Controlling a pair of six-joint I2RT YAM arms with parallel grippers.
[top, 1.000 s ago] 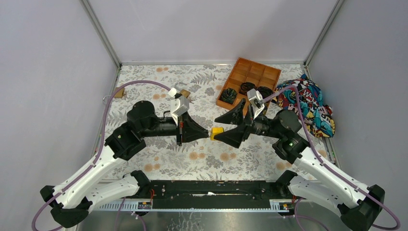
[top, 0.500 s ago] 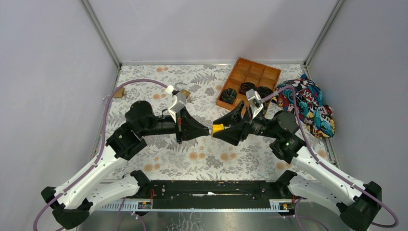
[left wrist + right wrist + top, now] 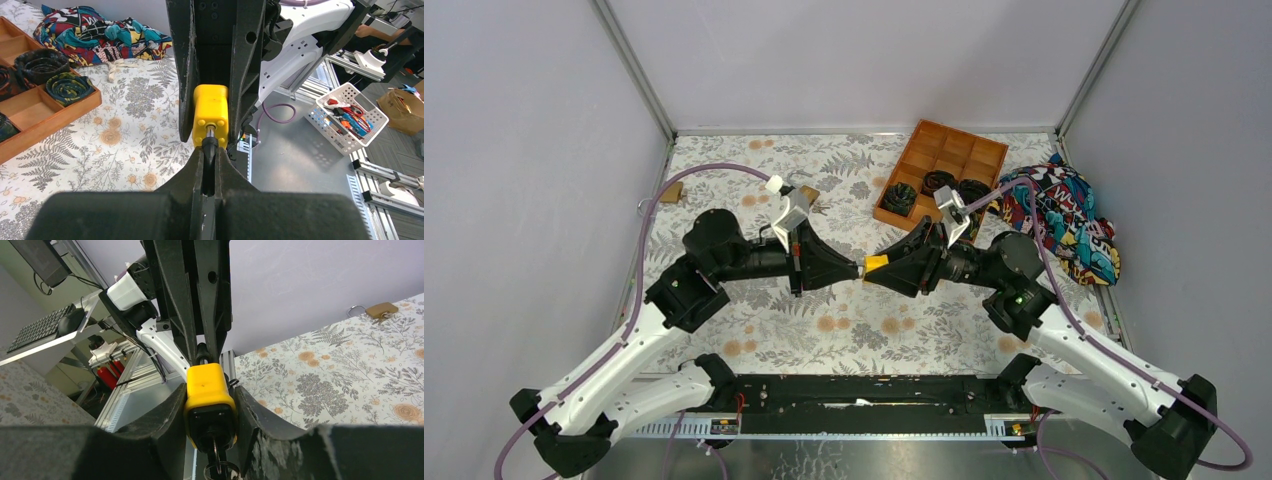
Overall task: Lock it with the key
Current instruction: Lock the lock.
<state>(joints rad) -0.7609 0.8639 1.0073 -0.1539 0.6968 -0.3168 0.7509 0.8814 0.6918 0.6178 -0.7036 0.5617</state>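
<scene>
A yellow padlock (image 3: 875, 264) hangs in mid-air over the middle of the table, between my two grippers. My right gripper (image 3: 888, 267) is shut on its yellow body (image 3: 207, 388). A key with a ring (image 3: 216, 458) sticks out of the padlock's black base, between the right fingers. My left gripper (image 3: 855, 268) comes from the left and is shut on the padlock's black shackle (image 3: 210, 148). In the left wrist view the padlock body (image 3: 210, 112) sits just past my left gripper (image 3: 210, 154). The shackle's far end inside the body is hidden.
A wooden tray (image 3: 964, 152) with several black rolled items stands at the back right. A colourful cloth (image 3: 1064, 215) lies to its right. A brass padlock (image 3: 671, 192) lies by the left wall, and a small brown object (image 3: 808, 194) lies behind my left arm.
Both grippers and the padlock have barely moved. The right gripper has closed on the padlock.
</scene>
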